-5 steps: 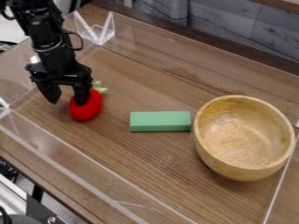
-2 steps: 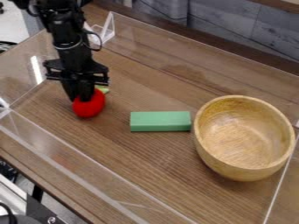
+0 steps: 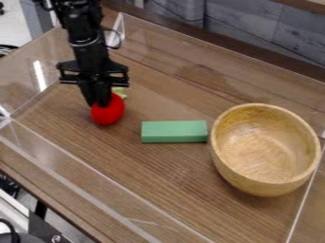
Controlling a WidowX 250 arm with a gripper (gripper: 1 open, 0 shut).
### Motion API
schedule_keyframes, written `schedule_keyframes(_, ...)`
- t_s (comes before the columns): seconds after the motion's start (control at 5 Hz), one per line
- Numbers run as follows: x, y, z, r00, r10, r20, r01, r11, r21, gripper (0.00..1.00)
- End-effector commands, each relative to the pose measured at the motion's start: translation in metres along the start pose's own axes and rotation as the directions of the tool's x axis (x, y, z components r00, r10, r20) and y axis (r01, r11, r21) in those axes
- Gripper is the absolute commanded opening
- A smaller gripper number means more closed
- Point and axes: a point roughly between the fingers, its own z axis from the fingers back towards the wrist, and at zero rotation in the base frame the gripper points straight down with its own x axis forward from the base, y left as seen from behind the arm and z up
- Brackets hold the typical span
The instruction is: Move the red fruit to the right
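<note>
We look down at an angle on a brown wooden table (image 3: 152, 180) with pale lines running across it. Toward the left, a black robot gripper (image 3: 101, 100) reaches down from the top edge of the view, its fingers pointing at the table. Right at its fingertips is the red fruit (image 3: 108, 112), a small, bright red strawberry shape with a green leafy top (image 3: 121, 92) that shows beside the fingers. The jaws are drawn close together at the fruit's upper part, and they seem to have hold of it, though the dark fingers cover the contact and we cannot tell how firm the grip is. We also cannot tell whether the fruit touches the table. To the right of the fruit, near it but apart, a green rectangular block (image 3: 174, 132) lies flat, its long side running left to right. Just beside the block's right end sits a round, light wooden bowl (image 3: 264, 149), much bigger than the fruit, its inside facing us. Grey boards (image 3: 241, 27) stand behind the table's far edge.
</note>
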Motion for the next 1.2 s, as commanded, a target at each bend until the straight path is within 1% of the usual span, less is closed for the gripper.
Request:
schedule_keyframes(0.0,0.010,-0.009,0.032,0.996,-0.046,0.075,0.047,0.999,-0.011,0.00)
schedule_keyframes(0.2,0.013,-0.020,0.047,0.992,-0.096,0.086,0.098,0.995,-0.026,0.00)
schedule_keyframes(0.4,0.023,-0.046,0.059,0.992,-0.070,0.104,0.074,0.997,-0.038,0.00)
schedule_keyframes(0.6,0.035,-0.091,0.059,0.992,-0.059,0.115,0.065,0.997,-0.048,0.00)
schedule_keyframes(0.8,0.052,-0.127,0.055,0.984,-0.131,0.117,0.139,0.989,-0.057,0.00)
schedule_keyframes(1.0,0.065,-0.151,0.047,0.977,-0.175,0.118,0.183,0.982,-0.055,0.00)
